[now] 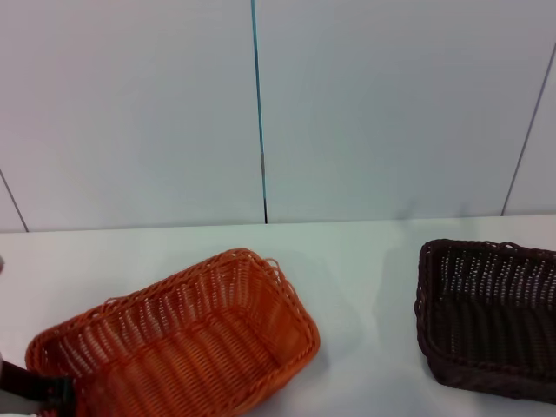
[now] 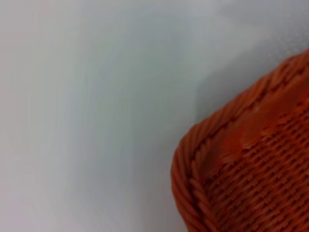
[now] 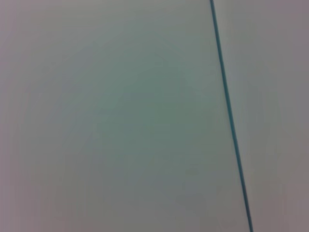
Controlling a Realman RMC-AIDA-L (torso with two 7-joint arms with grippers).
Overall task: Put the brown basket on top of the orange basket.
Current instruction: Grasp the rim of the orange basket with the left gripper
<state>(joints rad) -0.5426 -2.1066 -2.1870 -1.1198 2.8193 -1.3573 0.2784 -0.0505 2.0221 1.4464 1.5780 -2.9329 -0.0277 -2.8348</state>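
Orange basket (image 1: 174, 343) lower left on the white bench (image 1: 356, 269), brown basket (image 1: 486, 317) far right, well apart, my left gripper (image 1: 35, 388) at the orange rim's bottom-left corner, jaws' state I cannot tell.

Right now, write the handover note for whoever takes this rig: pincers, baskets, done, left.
Left pincer: low at the near left corner of the orange basket; only a dark part shows, so no telling whether it grips.
Right pincer: out of the head view; its wrist camera shows only a pale surface with a thin teal line.
Orange basket: left side of the white table, empty, set at an angle.
Brown basket: far right, empty, apart from the orange one, cut by the picture's edge.
Done: nothing stacked.
Left: lift the orange basket and set it on the brown one.
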